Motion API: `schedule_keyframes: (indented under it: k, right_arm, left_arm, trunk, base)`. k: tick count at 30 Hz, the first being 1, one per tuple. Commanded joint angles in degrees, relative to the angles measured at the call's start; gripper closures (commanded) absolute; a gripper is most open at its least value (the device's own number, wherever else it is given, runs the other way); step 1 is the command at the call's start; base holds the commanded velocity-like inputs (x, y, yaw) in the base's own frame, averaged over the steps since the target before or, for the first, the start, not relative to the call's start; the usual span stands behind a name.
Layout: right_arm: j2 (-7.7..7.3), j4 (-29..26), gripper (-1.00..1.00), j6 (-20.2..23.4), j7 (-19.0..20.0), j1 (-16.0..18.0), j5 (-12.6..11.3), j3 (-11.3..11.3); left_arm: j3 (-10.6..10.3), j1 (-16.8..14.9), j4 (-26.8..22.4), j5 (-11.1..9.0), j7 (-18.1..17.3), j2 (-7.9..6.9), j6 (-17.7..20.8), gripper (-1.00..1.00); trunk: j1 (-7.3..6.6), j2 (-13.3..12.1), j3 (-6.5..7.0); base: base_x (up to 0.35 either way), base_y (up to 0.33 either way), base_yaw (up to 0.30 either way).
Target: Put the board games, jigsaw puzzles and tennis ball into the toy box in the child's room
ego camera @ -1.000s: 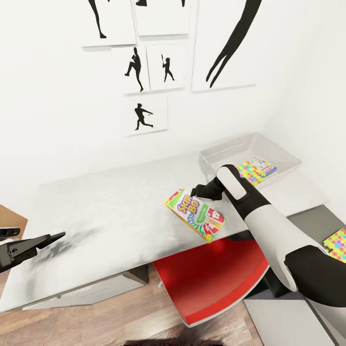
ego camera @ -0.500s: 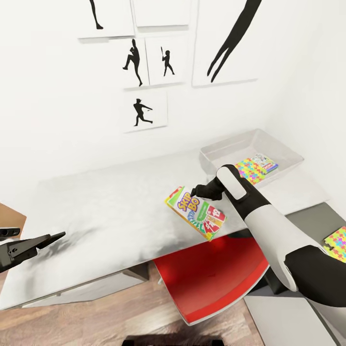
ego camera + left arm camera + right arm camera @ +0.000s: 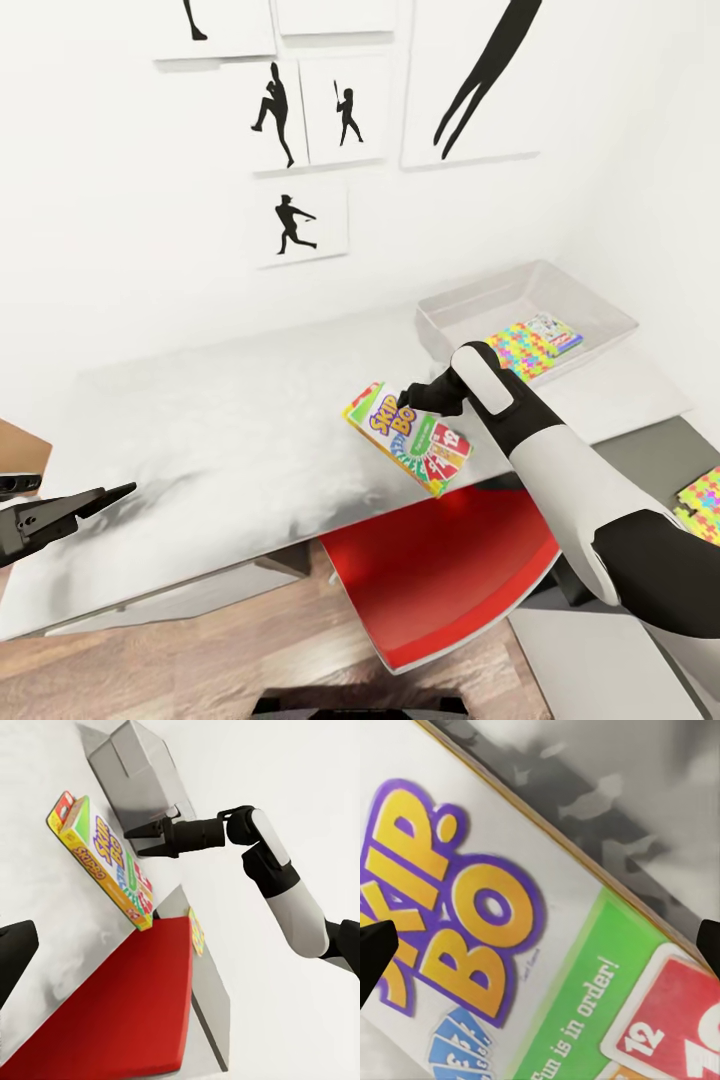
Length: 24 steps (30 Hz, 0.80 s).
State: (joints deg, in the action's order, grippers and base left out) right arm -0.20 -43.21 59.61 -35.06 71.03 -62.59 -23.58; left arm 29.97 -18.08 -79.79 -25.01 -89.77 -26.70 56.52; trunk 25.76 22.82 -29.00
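head view: right gripper [image 3: 408,396] hangs just over the skip-bo box [image 3: 409,437], fingers spread apart in the left wrist view, nothing held; contact with the box cannot be told. left gripper [image 3: 105,494] low at 8 o'clock over the table's near edge, fingers spread wide open, empty. skip-bo box lies flat near the front edge of the table [image 3: 220,440], long axis running 10 to 4 o'clock. toy box [image 3: 600,309] at 2 o'clock on the table holds a jigsaw puzzle [image 3: 520,349] and a small board game [image 3: 554,334]. second jigsaw puzzle [image 3: 702,494] on the dark lower wing at 4 o'clock. red chair seat [image 3: 440,580] below the table edge. silhouette prints [image 3: 298,225] on white wall.
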Motion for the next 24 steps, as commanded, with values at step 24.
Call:
schedule_keyframes:
  k: [24]
  right_arm:
    - [-0.21, -0.11, -1.0, 0.07, -0.53, 0.07, -0.51, -0.15]
  left_arm:
    - [0.11, -0.03, -0.01, 0.05, -0.23, -0.02, 0.61, -1.0]
  trunk:
    - [0.03, 0.1, -1.97]
  base:
    - [0.0, 0.0, 0.0]
